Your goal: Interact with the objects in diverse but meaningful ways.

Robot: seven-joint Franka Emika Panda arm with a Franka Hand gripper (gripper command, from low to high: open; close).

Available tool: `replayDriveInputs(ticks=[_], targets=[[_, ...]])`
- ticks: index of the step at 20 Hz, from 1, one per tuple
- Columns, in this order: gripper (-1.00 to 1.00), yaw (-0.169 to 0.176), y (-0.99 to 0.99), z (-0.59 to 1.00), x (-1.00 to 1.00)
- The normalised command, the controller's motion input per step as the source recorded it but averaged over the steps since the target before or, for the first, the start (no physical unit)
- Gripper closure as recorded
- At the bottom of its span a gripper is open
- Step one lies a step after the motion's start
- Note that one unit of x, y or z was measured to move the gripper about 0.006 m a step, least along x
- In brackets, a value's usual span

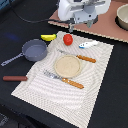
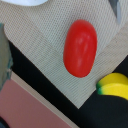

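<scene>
Red tomato (image 2: 80,47) lying directly below gripper (image 1: 71,27), jaw wide open; descending centred, clearing yellow banana (image 2: 114,84), is advisable.

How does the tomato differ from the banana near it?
The tomato is red and rounded; the banana is yellow, longer and curved. The tomato lies on the woven mat; the banana sits at the mat's corner, mostly on the dark tabletop. In the wrist view the tomato shows whole, the banana only partly. Both are small, smooth toy foods.

Black table (image 1: 112,95), striped cloth mat (image 1: 95,85), grey frying pan (image 1: 34,50), banana (image 1: 48,37), perhaps a brown-handled utensil (image 1: 15,78)
</scene>
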Motion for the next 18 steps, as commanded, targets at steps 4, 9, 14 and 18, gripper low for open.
replayDriveInputs(ticks=[4, 9, 14, 18], targets=[[-1.00, -0.133, 0.00, -0.35, -0.62], [-1.00, -0.109, 0.00, -0.35, -0.39], [-1.00, -0.070, 0.00, -0.27, -0.14], [-1.00, -0.038, 0.00, -0.29, -0.19]])
